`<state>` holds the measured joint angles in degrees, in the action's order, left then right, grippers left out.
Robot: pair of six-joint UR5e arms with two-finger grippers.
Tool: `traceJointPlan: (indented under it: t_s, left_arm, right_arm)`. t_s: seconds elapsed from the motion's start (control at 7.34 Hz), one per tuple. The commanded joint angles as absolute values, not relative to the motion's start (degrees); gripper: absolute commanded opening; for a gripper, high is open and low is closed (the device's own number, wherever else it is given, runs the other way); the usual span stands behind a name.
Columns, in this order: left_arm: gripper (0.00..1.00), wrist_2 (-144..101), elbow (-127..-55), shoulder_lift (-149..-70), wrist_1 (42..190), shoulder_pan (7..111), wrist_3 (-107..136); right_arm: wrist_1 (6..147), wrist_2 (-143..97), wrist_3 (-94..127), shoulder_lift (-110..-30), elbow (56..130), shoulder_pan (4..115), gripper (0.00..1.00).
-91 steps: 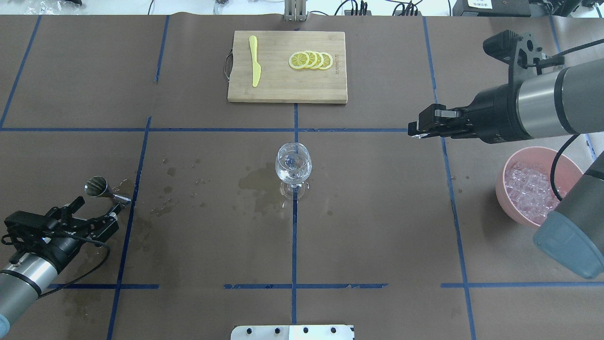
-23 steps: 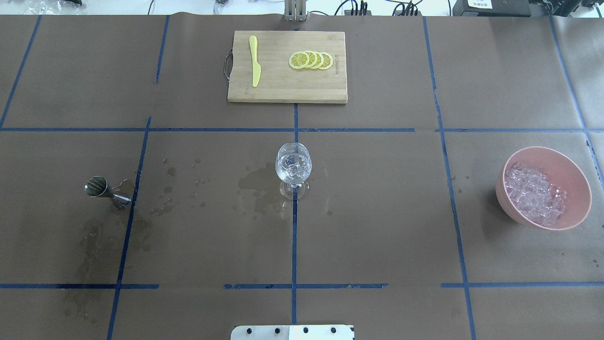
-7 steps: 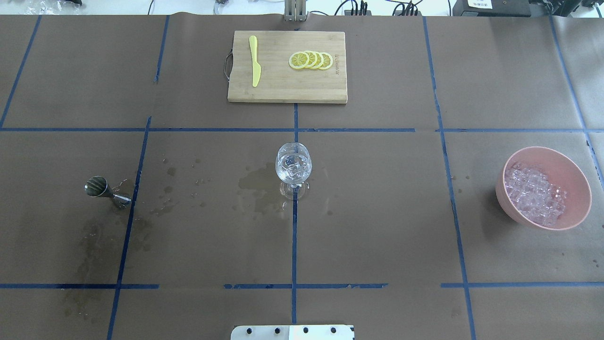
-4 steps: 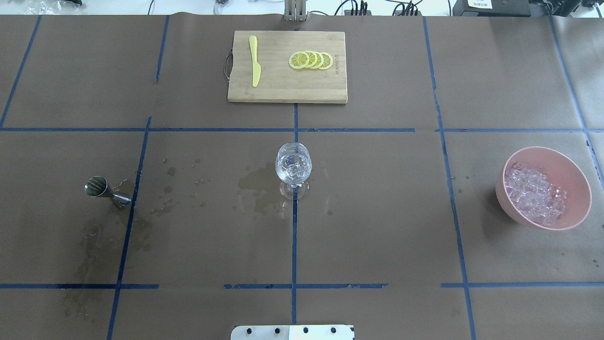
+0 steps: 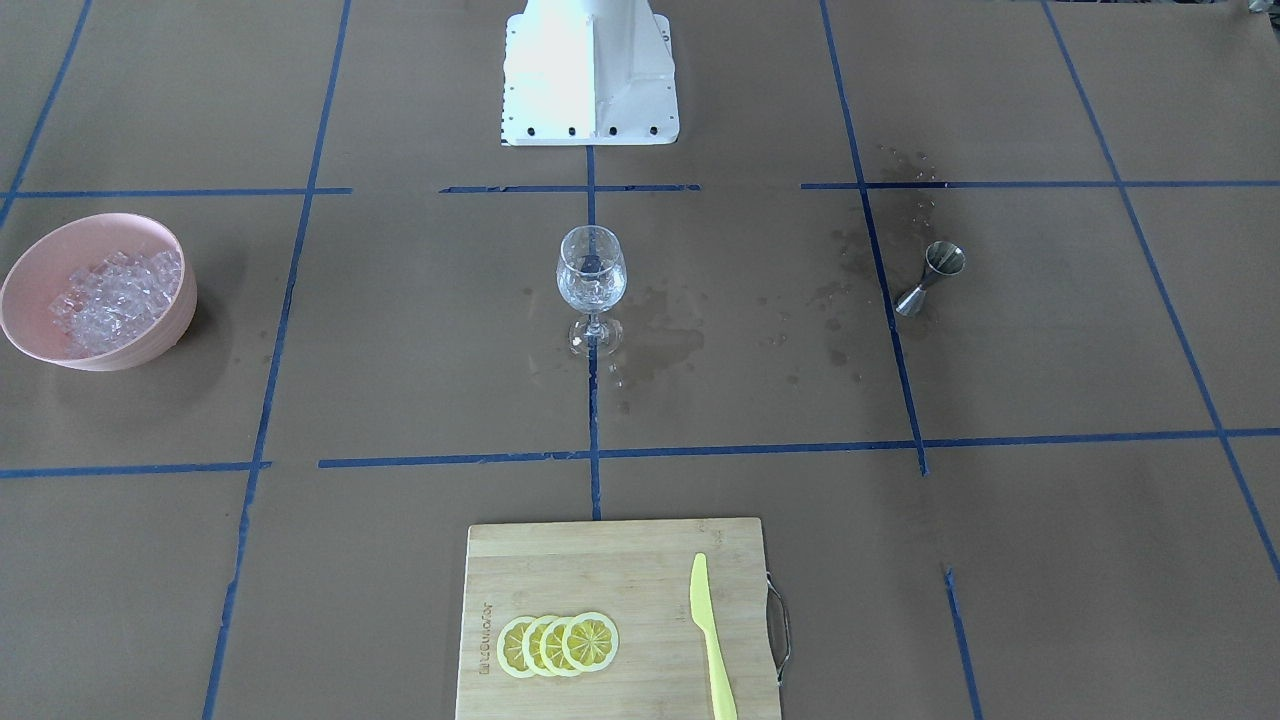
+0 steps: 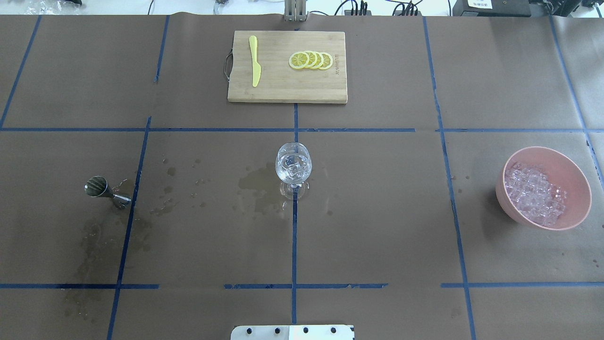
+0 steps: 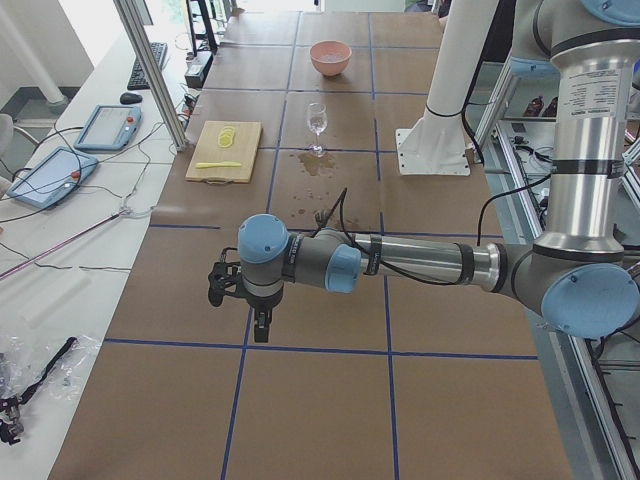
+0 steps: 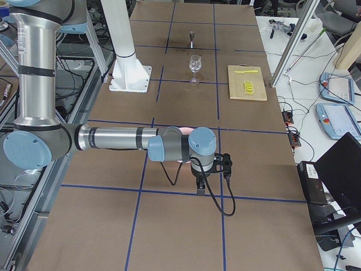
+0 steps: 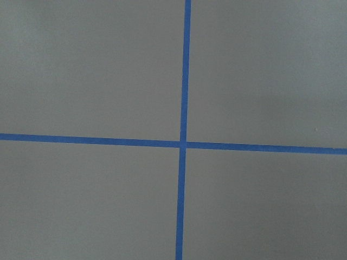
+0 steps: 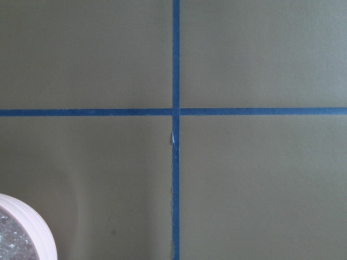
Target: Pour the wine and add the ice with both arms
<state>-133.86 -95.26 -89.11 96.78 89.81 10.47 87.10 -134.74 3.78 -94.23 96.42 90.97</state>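
Apparently the task looks finished: the glass (image 6: 293,160) on the tabletop (image 6: 377,226) holds ice (image 6: 293,165) over a little pale wine (image 5: 591,296), spare cubes (image 6: 533,197) lie in the bowl (image 6: 576,186) well to the glass's right, and the left pincer (image 7: 259,335) and right pincer (image 8: 199,189) hang far from the glass, their spread impossible to tell.

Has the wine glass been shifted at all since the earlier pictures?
No. The wine glass stands on the same blue tape line, beside the same wet stain.
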Motion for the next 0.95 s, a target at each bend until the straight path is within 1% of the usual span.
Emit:
traceJointPlan:
  t_s: [0.0,0.82]
  left_arm:
    - [1.0,-133.1,-94.7,-88.9,96.6,89.4,10.2]
    - [1.0,-133.2,-93.7,-88.9,96.8,88.9,10.0]
  right_arm:
    - [87.1,-134.8,3.8,-94.2,96.4,91.0,1.0]
    - [87.1,-134.8,3.8,-94.2,96.6,91.0,1.0]
